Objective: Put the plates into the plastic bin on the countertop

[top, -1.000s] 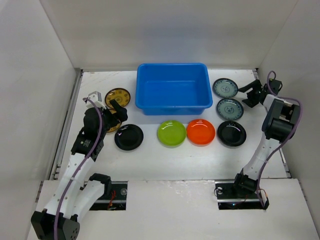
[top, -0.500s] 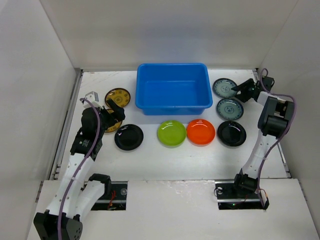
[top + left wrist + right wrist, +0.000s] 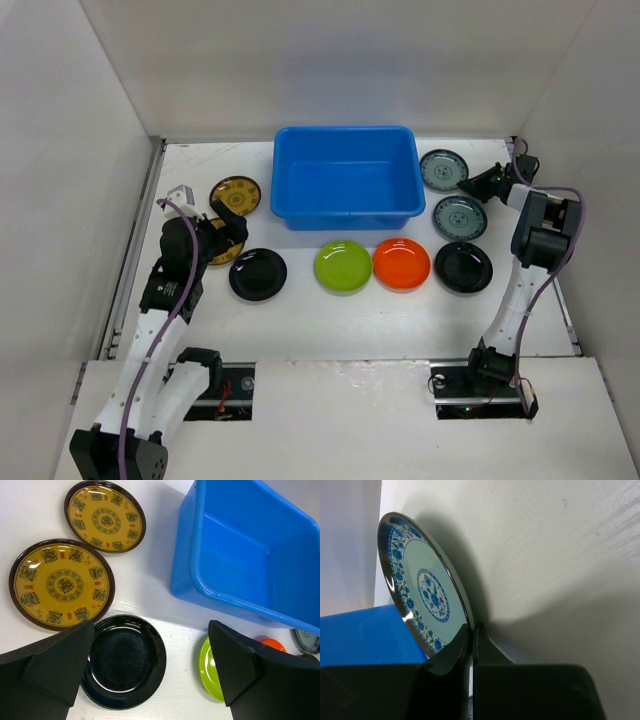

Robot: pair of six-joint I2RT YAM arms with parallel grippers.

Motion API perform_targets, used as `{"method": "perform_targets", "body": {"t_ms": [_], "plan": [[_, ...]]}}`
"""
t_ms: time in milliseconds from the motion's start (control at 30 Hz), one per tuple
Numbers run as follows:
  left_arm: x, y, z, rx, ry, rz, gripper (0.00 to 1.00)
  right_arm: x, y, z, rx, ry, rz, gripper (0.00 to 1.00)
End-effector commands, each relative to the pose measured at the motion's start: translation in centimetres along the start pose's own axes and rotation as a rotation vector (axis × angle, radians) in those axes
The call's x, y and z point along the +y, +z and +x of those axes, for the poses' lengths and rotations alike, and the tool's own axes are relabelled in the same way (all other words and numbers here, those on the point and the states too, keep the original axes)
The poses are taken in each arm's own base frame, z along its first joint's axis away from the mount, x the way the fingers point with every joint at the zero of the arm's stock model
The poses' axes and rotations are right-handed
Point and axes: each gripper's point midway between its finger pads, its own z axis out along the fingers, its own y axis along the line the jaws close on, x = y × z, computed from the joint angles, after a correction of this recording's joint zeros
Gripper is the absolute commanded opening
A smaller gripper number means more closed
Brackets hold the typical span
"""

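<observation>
The right hand [image 3: 471, 634] is clamped together on a thin stretch of rim of the far blue-grey patterned plate [image 3: 422, 587], which sits at the far right of the counter [image 3: 300, 320], just beside the right wall of the blue plastic bin [image 3: 345, 212]; whether the plate is clear of the surface I cannot tell. That narrow pinch on a glossy edge is the main risk: the plate could likely swing or slip out as it rises. It could also catch the bin's flared rim, being so close to it. A low sweep might nudge the second blue-grey plate [image 3: 459, 216] just nearer. The left hand [image 3: 150, 630] has its fingers wide apart and holds nothing, hovering over the near yellow-brown plate [image 3: 61, 584] and the left black plate [image 3: 124, 660], with the other yellow-brown plate [image 3: 105, 516] beyond. No plate is in the bin, and the lime green plate [image 3: 343, 266], orange plate [image 3: 401, 264] and right black plate [image 3: 463, 266] lie in a row on its near side. The counter is flat matte white, boxed in by plain white walls [image 3: 330, 60] on the left, right and far sides
</observation>
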Motion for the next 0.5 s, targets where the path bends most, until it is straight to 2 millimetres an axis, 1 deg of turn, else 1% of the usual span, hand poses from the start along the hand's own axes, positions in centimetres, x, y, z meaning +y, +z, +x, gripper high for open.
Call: {"method": "perform_targets", "body": {"t_ms": [0,33,100,167,200,233,267,300,367,400,433,467], "plan": [[-0.2,0.2,-0.4,-0.017,-0.015,0.015,1.0,4.4,-1.5,-3.0,-0.104,-0.06,-0.106,0.0],[-0.2,0.3,-0.5,-0.022,-0.016,0.013,1.0,5.6,-2.3,-3.6,-0.131,-0.072,-0.131,0.0],[-0.3,0.3,-0.7,-0.03,-0.012,0.014,1.0,8.8,-4.4,-5.0,-0.196,-0.097,-0.199,0.0],[-0.4,0.6,-0.5,-0.021,0.007,0.023,1.0,12.3,-7.0,-6.3,-0.257,-0.113,-0.276,0.0],[-0.7,0.6,-0.6,-0.019,0.023,0.027,1.0,14.8,-8.6,-6.8,-0.286,-0.133,-0.32,0.0],[-0.8,0.8,-0.6,-0.013,0.033,0.029,1.0,16.5,-9.9,-7.2,-0.306,-0.149,-0.351,0.0],[-0.8,0.8,-0.5,-0.01,0.038,0.031,1.0,18.5,-11.0,-7.0,-0.317,-0.17,-0.383,0.0],[-1.0,0.9,-0.5,-0.005,0.045,0.033,1.0,20.5,-12.1,-6.6,-0.325,-0.197,-0.415,0.0],[-1.1,1.3,-0.2,0.006,0.054,0.036,1.0,24.3,-13.6,-4.8,-0.315,-0.245,-0.471,0.0],[-1.1,1.5,-0.1,0.01,0.058,0.036,1.0,25.8,-13.9,-3.6,-0.292,-0.264,-0.491,0.0],[-1.1,1.7,0.2,0.021,0.061,0.034,1.0,27.3,-13.9,-1.9,-0.256,-0.286,-0.509,0.0],[-1.2,1.8,0.4,0.03,0.064,0.037,1.0,28.6,-13.5,0.4,-0.2,-0.313,-0.517,0.0]]}}
